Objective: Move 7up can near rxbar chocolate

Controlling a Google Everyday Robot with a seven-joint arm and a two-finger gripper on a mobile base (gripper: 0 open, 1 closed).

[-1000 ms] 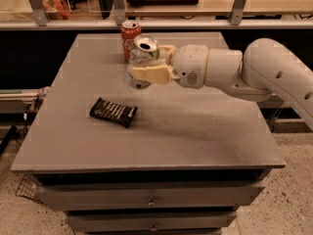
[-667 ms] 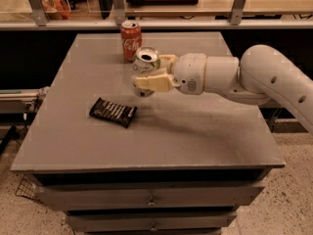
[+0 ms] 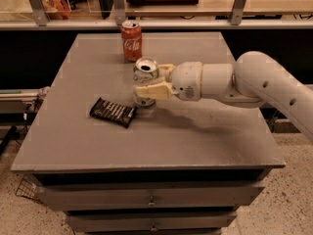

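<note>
The 7up can [image 3: 145, 72], silver-topped with pale sides, stands upright near the middle of the grey table [image 3: 205, 131]. My gripper [image 3: 155, 81] reaches in from the right and is opening to release the can, one cream finger in front of it and one behind. The rxbar chocolate [image 3: 113, 112], a flat dark bar with pale stripes, lies on the table just left of and in front of the can, its right end close to the can's base. The can's lower part is partly hidden by my front finger.
A red Coca-Cola can [image 3: 131, 41] stands upright at the table's back, behind the 7up can. My white arm [image 3: 254, 82] stretches over the table's right side. Drawers sit below the table front. A shelf rail runs behind the table.
My gripper has carried the 7up can forward, away from the Coca-Cola can and toward the rxbar chocolate. The bar and the red can have not moved.
</note>
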